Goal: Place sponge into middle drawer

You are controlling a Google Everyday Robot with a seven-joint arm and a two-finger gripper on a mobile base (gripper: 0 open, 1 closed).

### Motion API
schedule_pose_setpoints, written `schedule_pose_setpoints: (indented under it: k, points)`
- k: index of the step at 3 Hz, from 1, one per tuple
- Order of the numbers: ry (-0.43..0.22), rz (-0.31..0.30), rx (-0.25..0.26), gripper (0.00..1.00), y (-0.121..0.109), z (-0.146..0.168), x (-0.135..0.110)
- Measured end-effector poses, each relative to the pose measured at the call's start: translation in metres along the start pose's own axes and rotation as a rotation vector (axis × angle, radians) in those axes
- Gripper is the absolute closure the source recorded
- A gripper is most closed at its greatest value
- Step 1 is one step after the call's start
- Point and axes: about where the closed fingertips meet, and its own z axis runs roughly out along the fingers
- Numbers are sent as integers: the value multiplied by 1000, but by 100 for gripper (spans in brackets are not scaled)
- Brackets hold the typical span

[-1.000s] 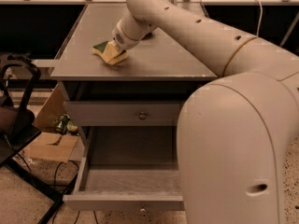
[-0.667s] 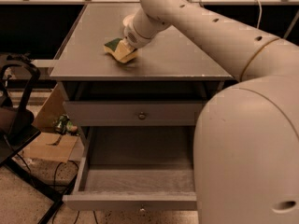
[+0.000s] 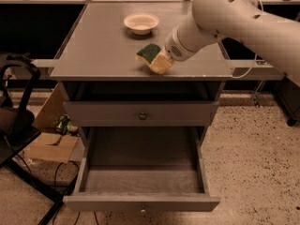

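My end effector (image 3: 164,61) hangs over the front part of the counter (image 3: 101,46), close to its edge, clamped on the sponge (image 3: 150,52). The sponge sits tilted, its dark green face turned up and away from my arm, its yellow foam toward my wrist. The cream bowl (image 3: 141,22) stands farther back, apart from it. Below, the middle drawer (image 3: 140,181) is pulled out beneath a closed drawer front (image 3: 108,112).
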Motion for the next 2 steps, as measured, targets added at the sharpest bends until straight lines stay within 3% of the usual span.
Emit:
schedule_pose_setpoints:
  k: [1,2]
  points:
    - [85,11,42,100,29,-44,53]
    - [120,34,42,100,75,-78,100]
